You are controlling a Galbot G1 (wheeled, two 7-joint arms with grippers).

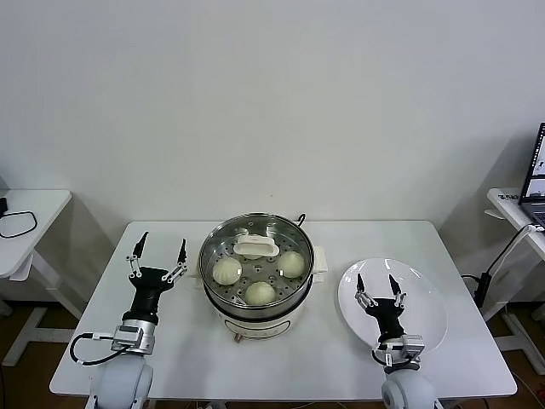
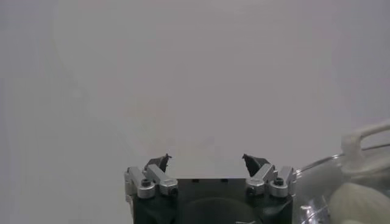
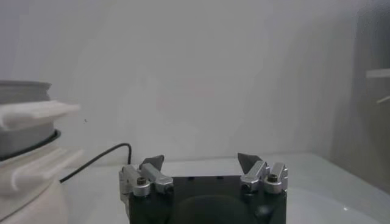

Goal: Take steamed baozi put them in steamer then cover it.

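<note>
Black, wide-spread and empty, the left gripper (image 1: 158,248) is held just left of the steamer (image 1: 258,294); the right gripper (image 1: 380,283) is likewise spread over the white plate (image 1: 426,328). The cover (image 1: 254,247), handle crosswise, is seen over three baozi (image 1: 260,292), nearer the left arm.

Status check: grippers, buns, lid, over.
Left gripper open, empty, left of steamer. Right gripper open, empty, over the plate. Three baozi visible in steamer, cover on. Nothing in the way.
</note>
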